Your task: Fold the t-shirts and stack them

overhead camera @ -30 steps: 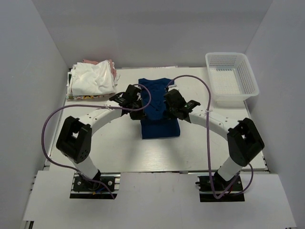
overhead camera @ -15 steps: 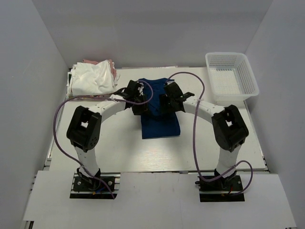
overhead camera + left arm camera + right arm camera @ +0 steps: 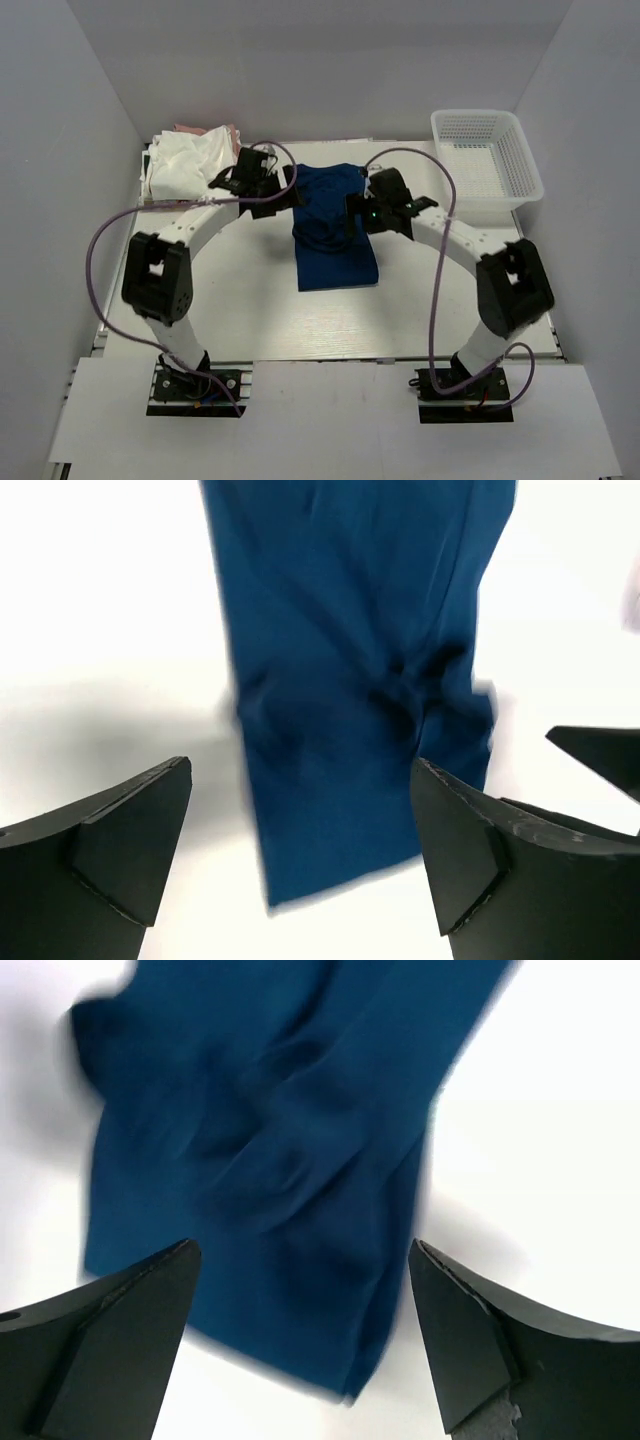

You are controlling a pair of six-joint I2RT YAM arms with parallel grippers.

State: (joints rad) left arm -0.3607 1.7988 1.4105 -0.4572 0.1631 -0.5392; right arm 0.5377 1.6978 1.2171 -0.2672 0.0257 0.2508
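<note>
A navy blue t-shirt [image 3: 335, 245] lies folded into a long strip in the middle of the table, its far half rumpled. My left gripper [image 3: 289, 192] hovers at the shirt's far left edge and my right gripper [image 3: 354, 212] at its far right edge. Both are open and hold nothing. In the left wrist view the navy t-shirt [image 3: 350, 670] runs between and beyond the spread fingers of the left gripper [image 3: 300, 825]. The right wrist view shows the same t-shirt [image 3: 270, 1150] below the open right gripper [image 3: 300, 1305]. White t-shirts [image 3: 192, 165] sit crumpled at the back left, with a pink one [image 3: 231, 133] behind them.
A white plastic mesh basket [image 3: 524, 170] stands at the back right corner. Purple cables [image 3: 440, 260] loop from both arms over the table. Grey walls close in the left, right and back sides.
Both grippers have gone from shut to open and let go of the navy t-shirt. Both have drawn back toward the shirt's far end, the left one also outward to the left.
</note>
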